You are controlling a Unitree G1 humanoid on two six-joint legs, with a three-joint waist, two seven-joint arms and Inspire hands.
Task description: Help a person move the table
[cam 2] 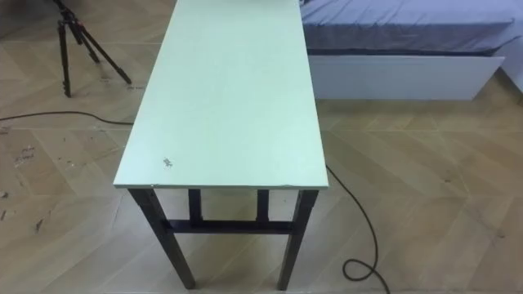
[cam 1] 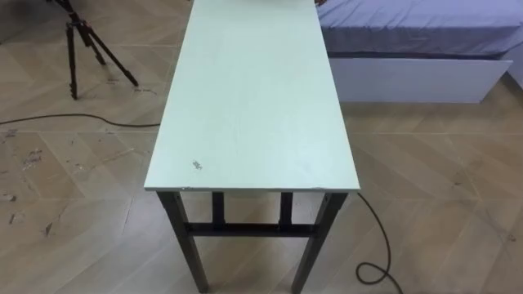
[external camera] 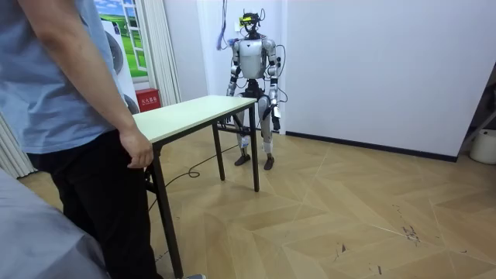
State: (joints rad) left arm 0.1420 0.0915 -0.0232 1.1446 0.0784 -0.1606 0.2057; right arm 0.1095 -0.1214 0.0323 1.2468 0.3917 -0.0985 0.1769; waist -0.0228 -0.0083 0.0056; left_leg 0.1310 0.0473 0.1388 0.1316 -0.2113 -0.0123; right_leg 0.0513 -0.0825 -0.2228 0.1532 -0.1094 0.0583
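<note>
room view: the table point(external camera: 194, 113) stands on the floor with all legs down, between the robot at its far end and a person point(external camera: 70, 93) at its near end. the person's hand point(external camera: 140, 150) is at the near corner of the table; whether it grips the edge cannot be confirmed. the robot stands upright just behind the far end of the table, arms hanging. its left hand point(external camera: 274, 99) and right hand point(external camera: 232, 92) sit level with the table's far end and are not on the top. whether either hand is open or closed cannot be told.

hazards, judged from this state:

1. uneven lift. if the person raises the near end of the table before the robot has a hold, the table will tilt toward the robot and may slide.
2. weak hold. the top of the table is smooth and flat, so a shallow hold on its edge could slip.
3. cable point(cam 1: 377, 245). it runs on the floor beside and under the robot's end of the table and could catch a table leg or a foot.
4. tripod point(cam 1: 78, 47). it stands to the left of the table; a sideways swing could knock it over.
5. bed point(cam 1: 409, 37). it lies close to the right of the person's half of the table, limiting travel on that side.
</note>
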